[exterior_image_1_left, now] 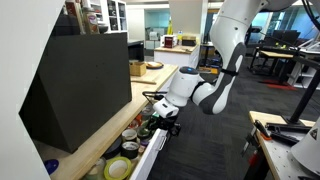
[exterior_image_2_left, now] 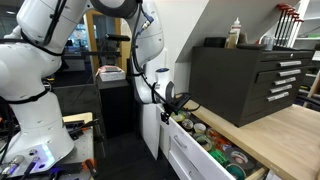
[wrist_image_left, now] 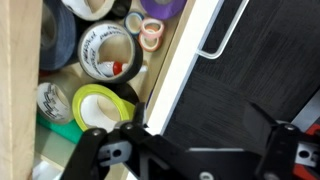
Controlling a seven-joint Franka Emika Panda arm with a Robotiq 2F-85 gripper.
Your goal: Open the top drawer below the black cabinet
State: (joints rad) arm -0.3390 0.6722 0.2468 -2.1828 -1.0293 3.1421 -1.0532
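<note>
The top drawer (exterior_image_1_left: 138, 158) stands pulled out below the black cabinet (exterior_image_1_left: 85, 85), in both exterior views (exterior_image_2_left: 213, 148). Its wood-toned inside holds several tape rolls (wrist_image_left: 105, 52). The black cabinet (exterior_image_2_left: 245, 80) sits on the wooden countertop. My gripper (exterior_image_1_left: 160, 113) hovers over the drawer's front corner (exterior_image_2_left: 180, 104). In the wrist view my gripper (wrist_image_left: 190, 145) is open, fingers wide apart on either side of the drawer's white front (wrist_image_left: 175, 70). The slim handle (wrist_image_left: 225, 35) lies beyond the fingers, untouched.
A brown cardboard box (exterior_image_1_left: 137, 68) sits on the countertop (exterior_image_1_left: 152, 76) past the cabinet. Bottles (exterior_image_2_left: 235, 32) stand on the cabinet. More white drawer fronts (exterior_image_2_left: 180, 158) lie lower down. Dark carpet (wrist_image_left: 250, 80) is in front of the drawer. A workbench (exterior_image_1_left: 275, 128) stands opposite.
</note>
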